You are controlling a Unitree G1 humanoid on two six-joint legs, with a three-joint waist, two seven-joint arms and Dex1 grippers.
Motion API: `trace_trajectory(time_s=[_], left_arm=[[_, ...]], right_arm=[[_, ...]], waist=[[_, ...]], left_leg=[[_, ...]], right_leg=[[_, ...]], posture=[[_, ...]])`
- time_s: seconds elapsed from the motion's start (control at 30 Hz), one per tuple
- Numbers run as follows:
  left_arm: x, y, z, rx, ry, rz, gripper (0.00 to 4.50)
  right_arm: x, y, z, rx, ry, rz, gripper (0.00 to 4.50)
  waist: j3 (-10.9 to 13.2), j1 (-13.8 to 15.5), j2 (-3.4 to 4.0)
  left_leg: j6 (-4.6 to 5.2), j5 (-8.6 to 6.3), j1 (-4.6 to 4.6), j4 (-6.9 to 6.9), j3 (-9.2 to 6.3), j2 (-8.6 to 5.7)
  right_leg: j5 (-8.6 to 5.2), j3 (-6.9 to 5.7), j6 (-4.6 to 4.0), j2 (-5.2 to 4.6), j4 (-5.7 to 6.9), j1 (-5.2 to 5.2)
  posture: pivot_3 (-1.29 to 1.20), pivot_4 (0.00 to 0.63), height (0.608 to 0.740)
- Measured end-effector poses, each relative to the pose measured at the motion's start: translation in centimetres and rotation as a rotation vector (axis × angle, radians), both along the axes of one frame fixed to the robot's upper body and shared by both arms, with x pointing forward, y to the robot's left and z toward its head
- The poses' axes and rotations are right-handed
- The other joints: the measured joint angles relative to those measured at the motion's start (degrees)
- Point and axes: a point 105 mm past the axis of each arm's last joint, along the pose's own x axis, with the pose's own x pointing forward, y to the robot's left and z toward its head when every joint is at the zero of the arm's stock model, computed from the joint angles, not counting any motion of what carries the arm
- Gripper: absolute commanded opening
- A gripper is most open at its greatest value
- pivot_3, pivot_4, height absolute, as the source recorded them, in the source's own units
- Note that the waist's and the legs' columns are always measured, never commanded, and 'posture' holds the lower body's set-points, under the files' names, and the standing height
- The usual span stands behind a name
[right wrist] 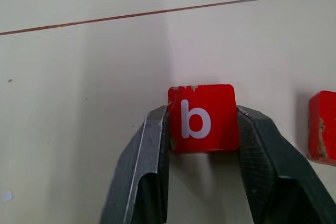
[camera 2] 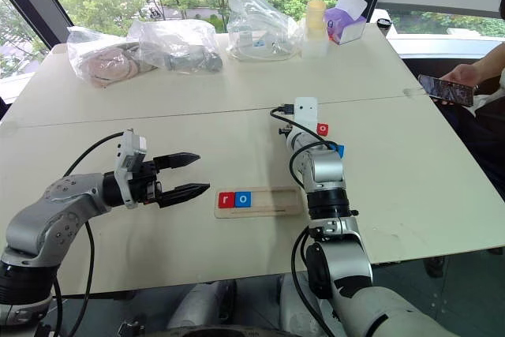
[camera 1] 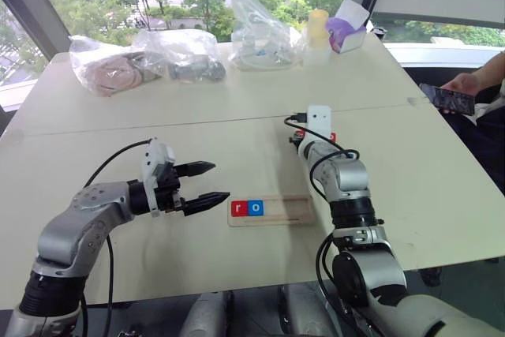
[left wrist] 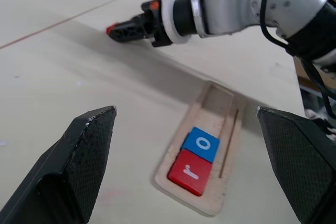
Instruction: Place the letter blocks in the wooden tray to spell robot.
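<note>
The right pincer [right wrist: 202,129] pinches the red b block [right wrist: 201,117] on the worktop [camera 1: 197,140], at one o'clock from the wooden tray [camera 1: 292,211]. Lift straight, then set it beside the blue o block [camera 1: 256,208]. The left pincer [camera 1: 207,185] is spread.

Red r block [camera 1: 239,208] and blue o block [camera 1: 256,208] sit side by side at the wooden tray's [camera 1: 288,211] left end.
</note>
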Motion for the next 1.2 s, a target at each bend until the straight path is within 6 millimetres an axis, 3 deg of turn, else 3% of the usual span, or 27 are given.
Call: trace_trajectory(time_s=[0.13, 0.23, 0.4, 0.53, 0.9, 1.03, 1.13, 1.2], left_arm=[[-0.6, -0.3, -0.1, 0.026, -0.007, -0.056, 4.50], [-1.2, -0.3, -0.4, 0.063, 0.001, -0.113, 4.50], [-1.5, -0.5, -0.5, 0.082, -0.011, -0.202, 4.50], [-1.2, -0.3, -0.4, 0.099, -0.040, -0.230, 4.50], [-1.2, -0.5, -0.7, 0.143, -0.095, -0.285, 4.50], [-1.0, -0.5, -0.7, 0.153, -0.105, -0.284, 4.50], [-1.0, -0.6, -0.8, 0.154, -0.102, -0.288, 4.50], [-0.9, -0.7, -0.9, 0.154, -0.100, -0.291, 4.50]], right_arm=[[-1.9, -1.2, 0.0, -0.083, 0.003, 0.075, 1.18], [-5.7, -3.7, 0.3, -0.128, 0.059, 0.135, 1.18], [-10.5, -5.6, 2.8, -0.121, 0.082, 0.155, 1.18], [-13.9, -6.7, 1.2, -0.099, 0.163, 0.131, 1.18], [-16.3, -7.0, -1.0, -0.053, 0.221, 0.094, 1.18], [-16.4, -6.7, -0.7, -0.054, 0.210, 0.127, 3.03], [-16.2, -7.1, 0.7, -0.127, 0.198, 0.214, 4.45], [-15.8, -7.9, 2.8, -0.242, 0.193, 0.338, 4.45]], waist=[[0.0, 0.5, 0.01], [0.1, 1.4, 0.09], [0.1, 1.6, 0.12], [0.1, 1.8, 0.10], [0.1, 1.8, 0.11], [0.1, 1.7, 0.11], [0.1, 1.8, 0.15], [0.2, 1.8, 0.22]], left_leg=[[0.01, 0.00, -0.09, 0.02, -0.04, -0.05], [0.05, -0.03, -0.31, 0.10, -0.02, -0.09], [0.05, -0.03, -0.25, 0.10, -0.07, 0.01], [0.05, -0.03, -0.27, 0.11, -0.03, 0.00], [0.06, -0.02, -0.27, 0.11, 0.00, 0.00], [0.06, -0.02, -0.26, 0.12, 0.00, 0.00], [0.06, -0.02, -0.28, 0.17, 0.03, -0.03], [0.09, -0.02, -0.30, 0.22, 0.06, -0.05]], right_leg=[[-0.02, -0.01, 0.02, -0.06, -0.04, 0.00], [-0.01, -0.03, 0.04, -0.10, -0.13, -0.13], [-0.03, -0.10, 0.01, -0.05, -0.13, -0.10], [-0.04, -0.12, 0.00, -0.08, -0.17, -0.06], [-0.03, -0.09, 0.03, -0.10, -0.17, -0.07], [-0.02, -0.09, 0.03, -0.09, -0.17, -0.07], [-0.03, -0.10, 0.04, -0.11, -0.18, -0.05], [-0.04, -0.12, 0.04, -0.15, -0.24, 0.00]], posture=[[0.00, 0.150, 0.740], [0.00, 0.150, 0.740], [0.00, 0.150, 0.740], [0.00, 0.150, 0.740], [0.00, 0.150, 0.740], [0.00, 0.150, 0.740], [0.00, 0.150, 0.740], [0.00, 0.150, 0.740]])
